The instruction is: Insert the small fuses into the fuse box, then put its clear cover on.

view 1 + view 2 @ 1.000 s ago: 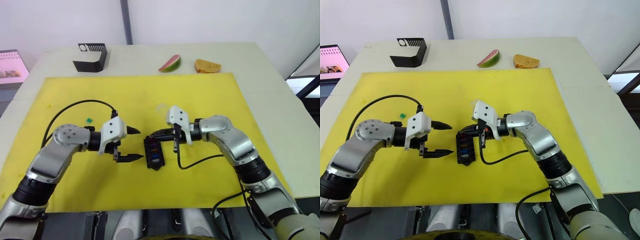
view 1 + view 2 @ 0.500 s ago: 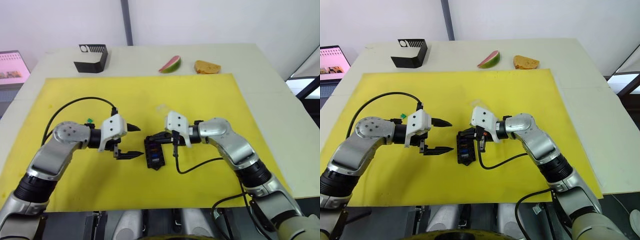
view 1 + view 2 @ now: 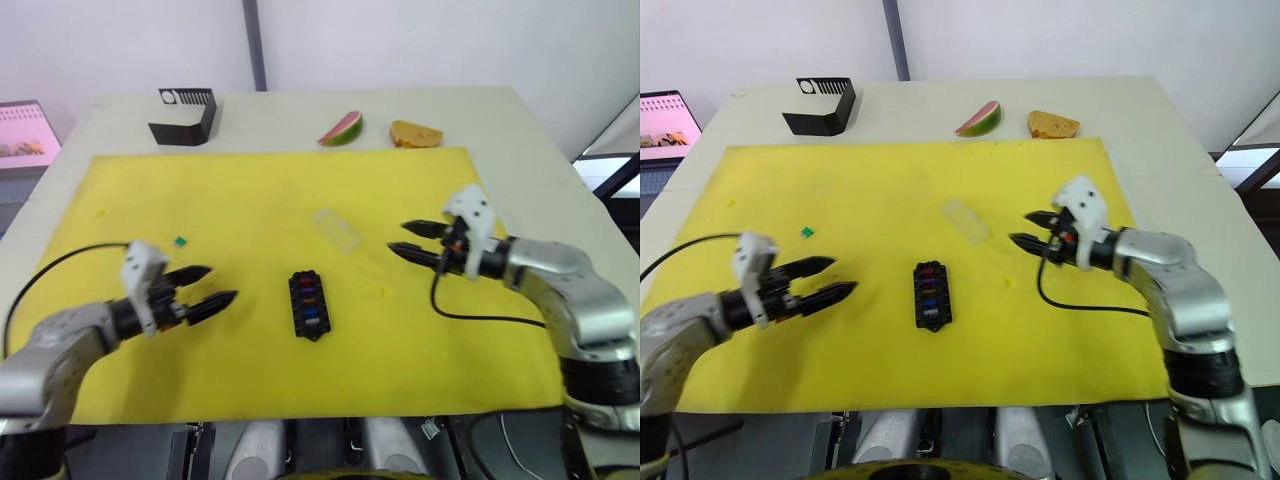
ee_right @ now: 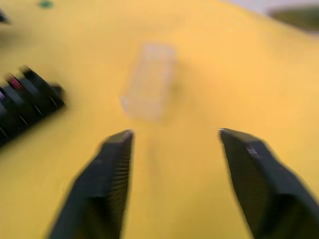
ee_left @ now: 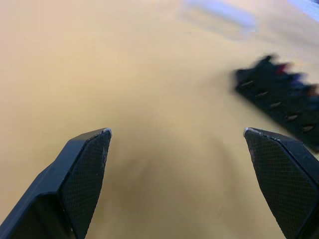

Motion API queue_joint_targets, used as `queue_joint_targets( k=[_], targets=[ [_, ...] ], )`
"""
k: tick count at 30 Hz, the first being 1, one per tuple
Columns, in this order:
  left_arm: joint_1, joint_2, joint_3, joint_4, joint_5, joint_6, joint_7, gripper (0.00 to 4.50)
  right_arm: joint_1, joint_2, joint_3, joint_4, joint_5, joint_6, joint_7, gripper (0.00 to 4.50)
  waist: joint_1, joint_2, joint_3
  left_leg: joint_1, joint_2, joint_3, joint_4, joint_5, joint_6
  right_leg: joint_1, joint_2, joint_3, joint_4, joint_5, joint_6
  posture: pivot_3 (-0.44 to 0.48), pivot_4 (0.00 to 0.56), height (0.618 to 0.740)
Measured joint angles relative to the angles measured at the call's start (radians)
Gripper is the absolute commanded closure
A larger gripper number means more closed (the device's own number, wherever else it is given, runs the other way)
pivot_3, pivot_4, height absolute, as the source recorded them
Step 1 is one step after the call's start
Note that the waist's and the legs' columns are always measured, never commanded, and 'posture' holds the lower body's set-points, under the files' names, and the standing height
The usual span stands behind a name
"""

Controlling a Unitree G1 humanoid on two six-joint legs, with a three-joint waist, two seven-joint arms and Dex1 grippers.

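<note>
1. Nowhere can I read any writing; the black box with a white slotted top [image 3: 183, 114] at the far left of the table [image 3: 560, 180] carries only white slot marks, and the screen [image 3: 22, 132] off the table's left edge is too small to read.
2. Around the work, a watermelon slice [image 3: 341, 128] and a piece of bread [image 3: 414, 132] lie on the bare table beyond the yellow mat [image 3: 250, 190].
3. Centrally on the mat sits the fuse box [image 3: 308, 304], with coloured fuses [image 3: 310, 302] showing in its slots.
4. One small green fuse [image 3: 179, 241] lies alone on the mat, well to the left of the fuse box.
5. Beyond and slightly right of the fuse box, the clear cover [image 3: 338, 229] lies flat on the mat, apart from it.
6. My left gripper [image 3: 213, 287] hangs left of the fuse box, fingers spread and empty.
7. My right gripper [image 3: 407, 239] hangs just right of the clear cover, fingers spread, holding nothing.
8. Nothing stands between either gripper and the fuse box or the cover.
9. My right wrist view shows the clear cover [image 4: 148, 81] straight ahead between my fingertips [image 4: 118, 144], with the fuse box [image 4: 25, 102] off to one side; my left wrist view shows the fuse box [image 5: 279, 102] ahead.
</note>
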State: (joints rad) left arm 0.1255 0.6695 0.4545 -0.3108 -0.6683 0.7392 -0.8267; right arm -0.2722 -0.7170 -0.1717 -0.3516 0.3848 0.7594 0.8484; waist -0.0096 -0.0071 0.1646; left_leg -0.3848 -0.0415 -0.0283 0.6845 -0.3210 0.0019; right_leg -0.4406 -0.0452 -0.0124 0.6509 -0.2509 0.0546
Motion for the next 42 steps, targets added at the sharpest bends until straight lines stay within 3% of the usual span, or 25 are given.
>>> queue_joint_targets(
  k=[4,9,14,17,23,28,35,42],
  targets=[
    [0.141,-0.026,0.197,0.067,-0.051,0.028,0.054,0.0,0.123,-0.052,-0.106,-0.016,0.014,-0.004,-0.007,0.04,0.002,0.0,0.0,0.007,0.0,0.0,-0.001,0.0,0.001,0.007,0.0,0.0,-0.002,0.0,0.0,0.0,0.15,0.74],
    [0.171,-0.041,0.334,0.094,-0.195,0.145,0.104,0.0,0.142,-0.05,-0.129,-0.019,0.033,-0.01,-0.021,0.04,0.002,0.0,0.0,0.012,0.001,0.0,-0.002,-0.001,0.001,0.013,0.0,0.0,-0.003,0.0,0.0,0.0,0.15,0.74],
    [0.006,0.014,0.39,0.257,-0.477,0.387,0.168,0.0,-0.002,0.021,-0.011,-0.041,0.072,-0.003,-0.048,0.04,-0.001,0.0,0.0,0.012,0.001,0.0,-0.001,-0.001,0.001,0.012,0.0,0.0,-0.001,0.0,0.0,0.0,0.15,0.74],
    [-0.116,0.078,0.389,0.414,-0.532,0.48,0.218,0.0,-0.099,0.082,0.091,-0.053,0.105,0.015,-0.044,0.04,-0.003,0.0,0.0,0.012,0.001,0.0,-0.002,-0.001,0.001,0.011,0.0,0.0,-0.001,0.0,0.0,0.0,0.15,0.74],
    [-0.371,0.116,0.346,0.801,-0.499,0.555,0.315,0.0,-0.273,0.211,0.296,-0.057,0.131,-0.005,-0.012,0.04,-0.001,-0.003,-0.002,0.011,0.0,0.0,-0.001,0.0,0.0,0.009,0.0,0.0,-0.001,0.0,0.0,0.0,0.15,0.74],
    [-0.502,0.136,0.347,1.008,-0.474,0.579,0.329,0.0,-0.345,0.333,0.443,0.08,0.038,-0.099,-0.034,0.04,0.004,-0.006,-0.003,0.01,-0.001,0.0,-0.001,0.003,-0.006,0.008,0.0,0.0,0.0,0.0,0.0,0.0,0.15,0.74],
    [-0.636,0.13,0.303,1.078,-0.396,0.574,0.337,0.0,-0.361,0.372,0.475,0.144,-0.03,-0.164,-0.053,0.04,-0.001,-0.006,-0.003,0.01,-0.001,0.0,-0.002,0.003,-0.007,0.008,-0.001,0.0,0.0,0.0,0.0,0.0,0.15,0.74],
    [-0.68,0.073,0.272,1.059,-0.352,0.578,0.334,0.0,-0.36,0.363,0.481,0.144,-0.061,-0.17,-0.05,0.04,-0.001,-0.006,-0.003,0.009,-0.001,0.0,-0.002,0.004,-0.007,0.007,-0.001,0.0,0.001,0.0,0.0,0.0,0.15,0.74]
  ],
)
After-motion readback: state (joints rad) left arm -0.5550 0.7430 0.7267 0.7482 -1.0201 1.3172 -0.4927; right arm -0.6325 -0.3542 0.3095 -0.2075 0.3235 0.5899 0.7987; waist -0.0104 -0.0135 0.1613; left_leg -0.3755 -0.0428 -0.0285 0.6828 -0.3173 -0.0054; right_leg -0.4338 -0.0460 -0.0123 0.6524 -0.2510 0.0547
